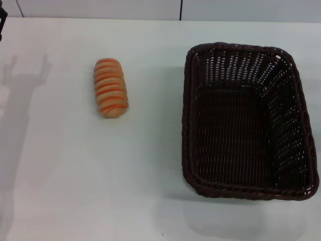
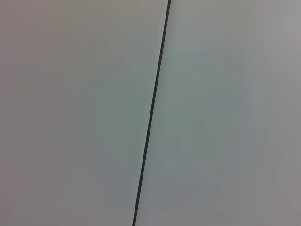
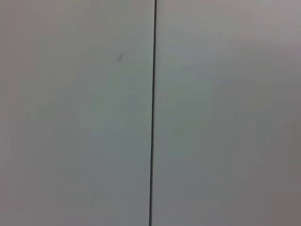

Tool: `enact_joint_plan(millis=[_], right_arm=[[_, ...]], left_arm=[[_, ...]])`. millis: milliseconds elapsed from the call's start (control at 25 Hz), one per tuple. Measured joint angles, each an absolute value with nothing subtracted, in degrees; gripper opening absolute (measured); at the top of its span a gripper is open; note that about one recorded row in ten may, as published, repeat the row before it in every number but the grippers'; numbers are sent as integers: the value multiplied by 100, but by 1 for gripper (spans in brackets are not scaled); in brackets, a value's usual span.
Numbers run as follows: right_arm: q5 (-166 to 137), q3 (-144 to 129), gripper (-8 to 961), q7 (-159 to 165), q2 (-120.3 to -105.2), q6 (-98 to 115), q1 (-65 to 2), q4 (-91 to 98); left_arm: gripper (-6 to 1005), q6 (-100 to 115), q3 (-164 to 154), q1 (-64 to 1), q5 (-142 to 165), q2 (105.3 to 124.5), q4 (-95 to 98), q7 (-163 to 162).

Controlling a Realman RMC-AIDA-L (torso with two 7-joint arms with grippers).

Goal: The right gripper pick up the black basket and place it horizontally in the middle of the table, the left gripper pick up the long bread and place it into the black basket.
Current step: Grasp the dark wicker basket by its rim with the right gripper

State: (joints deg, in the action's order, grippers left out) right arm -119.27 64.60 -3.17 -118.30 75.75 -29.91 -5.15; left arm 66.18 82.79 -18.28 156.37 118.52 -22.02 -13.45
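The black basket [image 1: 248, 120] stands on the right half of the white table [image 1: 150, 191], its long side running from near to far, and it holds nothing. The long bread [image 1: 110, 88] lies on the table to the left of the basket, ridged striped face up, well apart from it. Neither gripper shows in the head view. Both wrist views show only a pale panelled surface with a thin dark seam [image 2: 150, 117], also in the right wrist view [image 3: 153, 113].
A small dark object [image 1: 2, 22] shows at the far left edge of the head view. An arm-shaped shadow [image 1: 20, 75] falls on the table's left side. A wall with panel seams [image 1: 180, 9] runs behind the table.
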Motion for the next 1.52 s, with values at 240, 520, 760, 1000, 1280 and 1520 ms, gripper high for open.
enact_joint_plan(millis=[240,520,760,1000,1280,1520], right_arm=[[-11918,6461,735,-316,-11830,7190,-3022,-693],[-11918,6914,734,-913,-11767,6229,-3060,-1341],[-11918,7665,734,-2636,-11809,5317,-2643,-2763],[-11917,8278,733,-3457,-11878,4304,-2120,-4191],[-11937,8848,733,-3572,-11883,3174,-1637,-5354],[-11953,9258,732,-3801,-11883,2242,-1502,-5930]], left_arm=[[838,6618,8279,-1837,15638,11847,-2206,-1344],[836,6618,8279,-1837,15638,11842,-2214,-1335],[835,6617,8279,-1831,15634,11839,-2215,-1329],[834,6618,8279,-1821,15635,11838,-2215,-1312],[832,6618,8287,-1829,15637,11838,-2187,-1309],[831,6618,8302,-1842,15636,11830,-2201,-1304]])
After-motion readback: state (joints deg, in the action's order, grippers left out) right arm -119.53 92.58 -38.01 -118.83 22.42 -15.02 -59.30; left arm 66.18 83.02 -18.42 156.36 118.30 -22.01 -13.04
